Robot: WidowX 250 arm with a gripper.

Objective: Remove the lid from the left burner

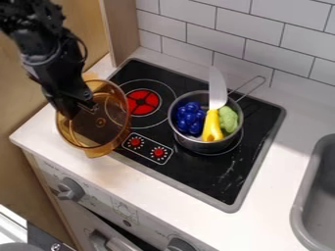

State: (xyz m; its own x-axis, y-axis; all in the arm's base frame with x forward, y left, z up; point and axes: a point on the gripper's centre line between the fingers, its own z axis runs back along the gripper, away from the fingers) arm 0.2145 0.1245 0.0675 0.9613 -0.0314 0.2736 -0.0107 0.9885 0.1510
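While I'm standing here, starting at the left: the claw (78, 108) is clamped on the upper left part of the amber lid (112, 133), holding it up off the stove. The lid hangs, looking a bit tipped, across the stove's left edge, with its right side over the outer ring of the left burner (142, 102). The red middle is mostly uncovered.

My guess is it's light, stiff see-through plastic, kinda slick, so it'd slide or swivel before it bends. Probably wouldn't shatter, but a drop could scuff it. I'd pinch the rim, or the upper tab (89, 76) or lower tab (96, 153) if the claw fits; grabbing the broad smooth part seems like asking for a slip.

Hard-to-see stuff: the arm (47, 51) is cut off at the top, and the claw hides some of the lid, so no clue exactly where they touch. Over right, the sink (319, 193) runs out of view.
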